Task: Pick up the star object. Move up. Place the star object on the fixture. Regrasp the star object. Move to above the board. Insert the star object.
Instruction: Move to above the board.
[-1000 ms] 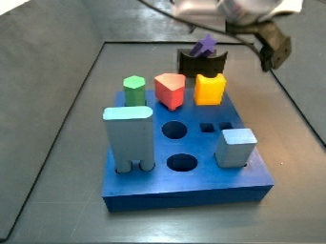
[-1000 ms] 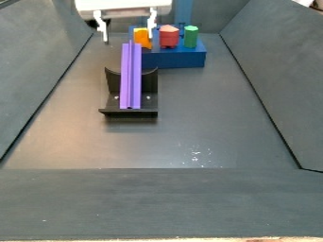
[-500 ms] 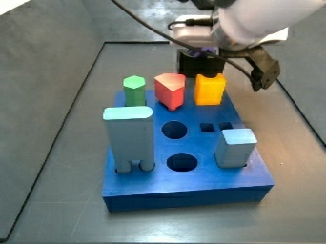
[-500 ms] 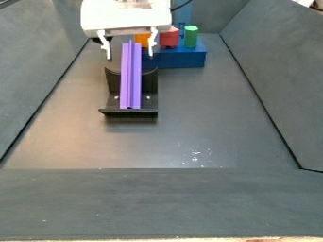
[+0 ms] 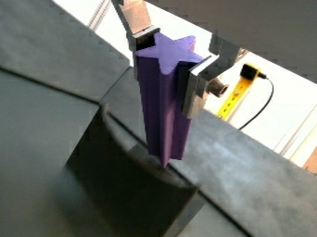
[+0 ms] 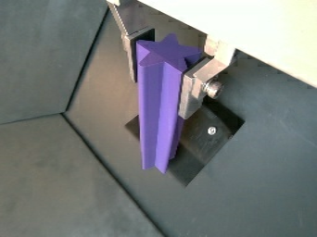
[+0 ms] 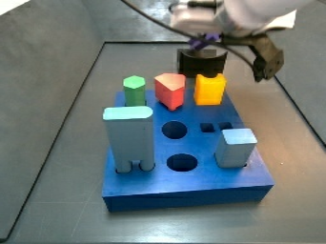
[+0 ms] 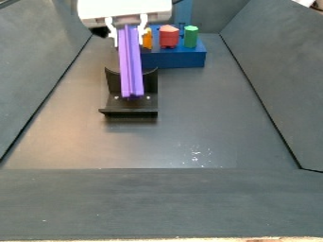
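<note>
The star object (image 8: 130, 59) hangs above the fixture (image 8: 128, 102), its upper end between the fingers (image 6: 194, 89) of the gripper (image 6: 165, 56), which look pressed against its sides; so the regrasp seems in hand; carrying it to the board (image 8: 184, 57) beyond and inserting remain; no writing is legible.

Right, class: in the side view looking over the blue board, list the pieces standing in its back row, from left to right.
Green hexagonal peg → red peg → yellow block. Behind them, the gripper holds the star object over the fixture.
</note>
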You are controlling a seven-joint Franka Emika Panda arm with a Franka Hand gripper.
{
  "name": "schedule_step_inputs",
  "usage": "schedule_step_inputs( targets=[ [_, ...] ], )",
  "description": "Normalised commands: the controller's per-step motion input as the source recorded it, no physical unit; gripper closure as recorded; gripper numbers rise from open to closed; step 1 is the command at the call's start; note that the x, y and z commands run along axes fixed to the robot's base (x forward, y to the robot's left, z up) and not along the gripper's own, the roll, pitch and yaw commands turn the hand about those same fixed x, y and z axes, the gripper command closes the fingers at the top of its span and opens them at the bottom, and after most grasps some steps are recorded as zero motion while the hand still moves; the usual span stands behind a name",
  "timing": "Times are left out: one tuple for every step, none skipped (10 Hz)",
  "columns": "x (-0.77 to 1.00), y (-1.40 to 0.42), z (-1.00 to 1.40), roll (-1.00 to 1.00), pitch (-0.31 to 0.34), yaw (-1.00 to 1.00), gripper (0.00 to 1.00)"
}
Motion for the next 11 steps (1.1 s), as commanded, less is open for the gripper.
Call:
schedule_step_inputs(
  targets=[
    [0.02, -0.02, 1.0, 0.01, 0.212, 0.14, 1.0],
    [0.02, -0.02, 1.0, -0.01, 0.19, 0.17, 1.0],
    [0.02, -0.02, 1.0, -0.01, 0.171, 0.18, 1.0],
    [0.03, -0.02, 1.0, -0.02, 0.129, 0.2, 1.0],
    [0.03, -0.02, 1.0, -0.02, 0.098, 0.2, 1.0],
    [0.03, -0.03, 1.0, -0.02, 0.063, 0.18, 1.0],
    [0.03, -0.03, 1.0, -0.01, 0.042, 0.17, 1.0],
    [0.04, -0.03, 1.0, -0.01, 0.021, 0.14, 1.0],
    [0.04, -0.03, 0.94, -0.02, 0.019, 0.11, 1.0],
    [0.03, -0.02, 0.75, -0.02, 0.028, 0.08, 1.0],
    [0.03, -0.02, 0.67, -0.02, 0.031, 0.07, 1.0]
  ],
)
